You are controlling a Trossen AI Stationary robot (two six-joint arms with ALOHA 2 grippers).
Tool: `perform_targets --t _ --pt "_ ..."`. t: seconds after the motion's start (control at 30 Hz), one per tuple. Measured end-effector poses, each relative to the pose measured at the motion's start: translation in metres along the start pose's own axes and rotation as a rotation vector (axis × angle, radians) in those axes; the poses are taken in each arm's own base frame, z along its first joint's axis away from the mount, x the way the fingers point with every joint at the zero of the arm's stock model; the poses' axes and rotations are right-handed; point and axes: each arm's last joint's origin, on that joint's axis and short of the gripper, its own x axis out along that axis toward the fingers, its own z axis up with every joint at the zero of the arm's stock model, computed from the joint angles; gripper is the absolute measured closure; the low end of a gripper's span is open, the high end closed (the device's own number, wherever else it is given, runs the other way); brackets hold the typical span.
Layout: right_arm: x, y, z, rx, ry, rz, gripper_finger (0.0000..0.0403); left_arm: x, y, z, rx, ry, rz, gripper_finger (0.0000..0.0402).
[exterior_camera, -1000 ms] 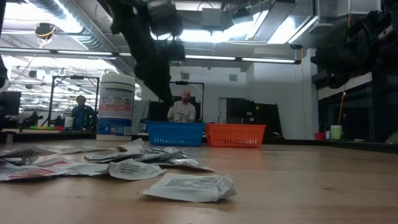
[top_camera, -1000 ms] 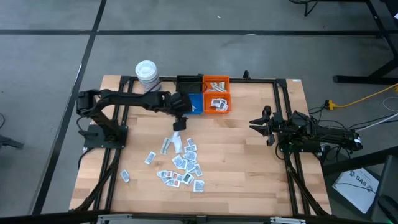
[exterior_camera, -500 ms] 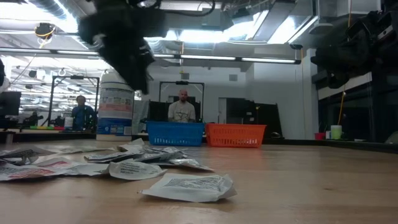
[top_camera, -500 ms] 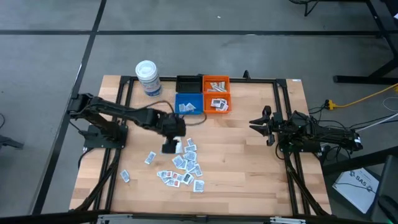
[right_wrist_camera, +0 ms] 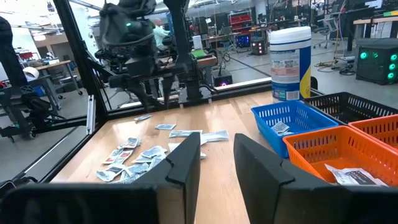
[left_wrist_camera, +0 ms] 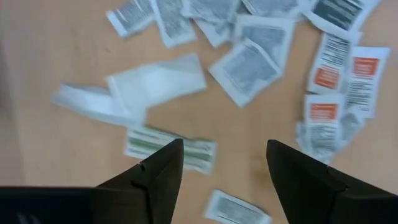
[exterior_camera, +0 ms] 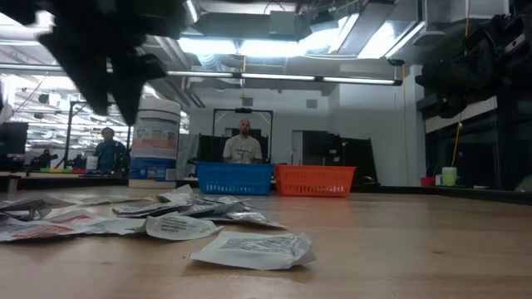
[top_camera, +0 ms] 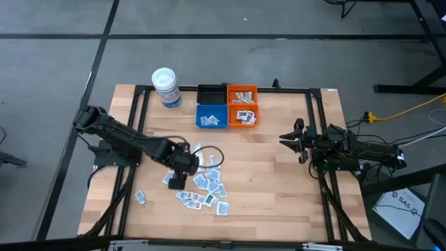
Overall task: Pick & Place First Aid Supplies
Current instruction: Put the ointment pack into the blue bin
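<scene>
From above, the left gripper (top_camera: 177, 180) hangs over the sachets (top_camera: 205, 185) heaped at the bench's (top_camera: 279, 188) six o'clock, placed, I'd say, for a fresh pick; blue bin (top_camera: 211, 116), orange bin (top_camera: 242, 104) and tub (top_camera: 166, 87) sit toward twelve, well clear. The right gripper (top_camera: 287, 139) waits at three. Low down, sachets (exterior_camera: 249, 247) lie flat, nothing blocking. Left wrist: fingers spread, empty, a strip (left_wrist_camera: 169, 148) between them. Right wrist: jaws partly apart, empty.
</scene>
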Motion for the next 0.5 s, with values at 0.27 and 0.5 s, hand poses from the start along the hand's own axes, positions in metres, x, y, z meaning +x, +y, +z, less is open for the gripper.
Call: perform_targets --t 0.27,0.5 --pt "0.000 0.000 0.000 0.000 0.000 0.000 0.0303 -0.005 -0.043 -0.016 -0.071 -0.022 0.005 0.0178" --pt "0.000 0.000 0.000 0.000 0.000 0.000 0.0303 -0.011 -0.077 -0.037 -0.065 -0.049 0.015 0.0178"
